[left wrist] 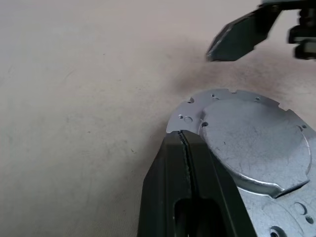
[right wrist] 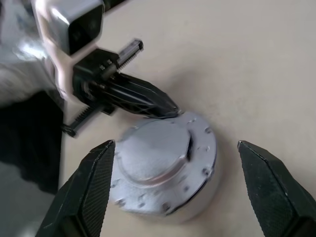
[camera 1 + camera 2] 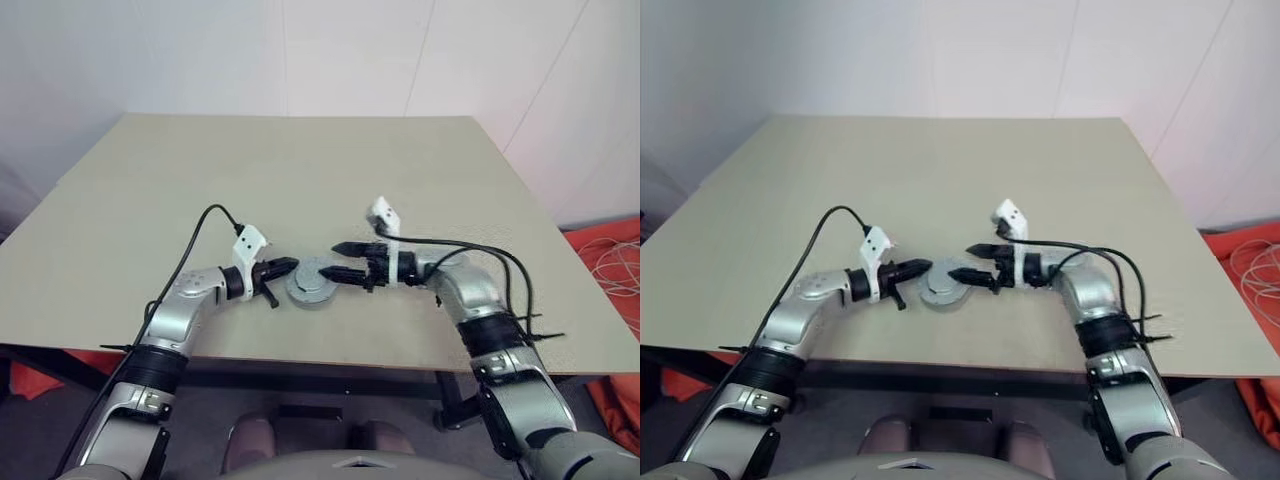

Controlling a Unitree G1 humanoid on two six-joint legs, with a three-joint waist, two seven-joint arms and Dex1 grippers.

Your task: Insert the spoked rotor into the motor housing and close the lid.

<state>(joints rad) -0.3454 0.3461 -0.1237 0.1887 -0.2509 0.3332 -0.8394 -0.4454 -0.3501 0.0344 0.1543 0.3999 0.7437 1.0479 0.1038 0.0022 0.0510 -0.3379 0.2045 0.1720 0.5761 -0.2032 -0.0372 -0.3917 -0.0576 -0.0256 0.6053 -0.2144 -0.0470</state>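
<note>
- Lid (image 2: 158, 153), plain silver face up with a raised round centre and small holes round its rim, sits closed on the motor housing (image 3: 312, 296) near the worktop's (image 3: 300, 180) front edge.
- Left pincer (image 3: 283, 269) is clenched, its tip touching the lid's rim.
- Right pincer (image 3: 342, 260) is released, spread wide, beside the lid.
- Beige worktop, pale walls behind.
</note>
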